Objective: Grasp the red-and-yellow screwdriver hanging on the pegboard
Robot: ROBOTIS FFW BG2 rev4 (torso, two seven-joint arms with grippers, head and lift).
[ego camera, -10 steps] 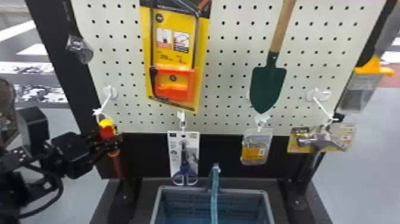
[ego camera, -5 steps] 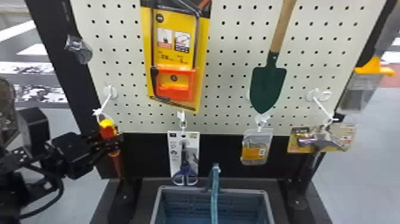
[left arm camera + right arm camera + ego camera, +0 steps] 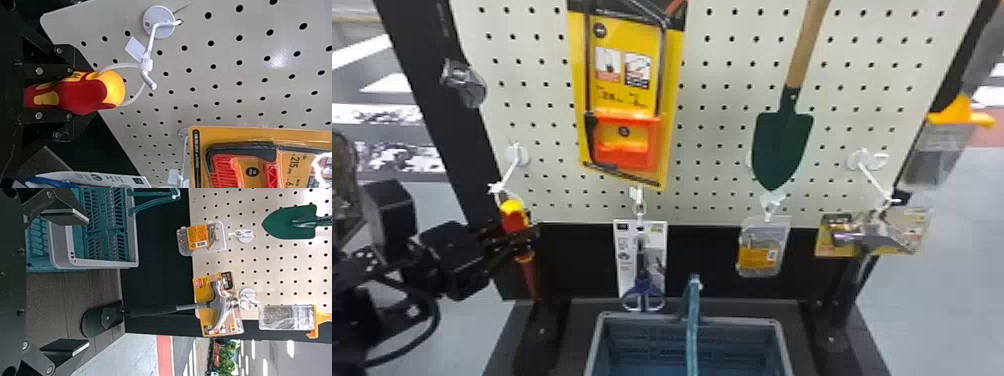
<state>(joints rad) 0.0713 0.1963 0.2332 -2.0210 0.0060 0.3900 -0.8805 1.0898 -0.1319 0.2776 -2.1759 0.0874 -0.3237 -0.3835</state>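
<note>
- Screwdriver (image 3: 92, 94): its red-and-yellow handle sat pinched in the left gripper (image 3: 72, 94), with one finger along each side, and its rounded yellow end poked out past them.
- As I judged it, the grasp itself was made, or so near made that only firmness was in doubt; how hard the jaws pressed, I couldn't tell.
- From the handle's end a thin white loop (image 3: 120, 65) ran to the hook (image 3: 151, 39), so the thing hung by the lower left corner of the pegboard (image 3: 727, 155), unfreed.
- If freeing it counted too, that part was left: the loop would have to slide off the hook's tip, and a straight tug might well snag it.
- Beside it, the scissors (image 3: 643, 280) and the hacksaw (image 3: 627, 145) hung in their packs, clear of the grip.
- On the other side, the right gripper (image 3: 85, 281) waited with jaws spread and nothing between them, near the basket (image 3: 133, 239).
</note>
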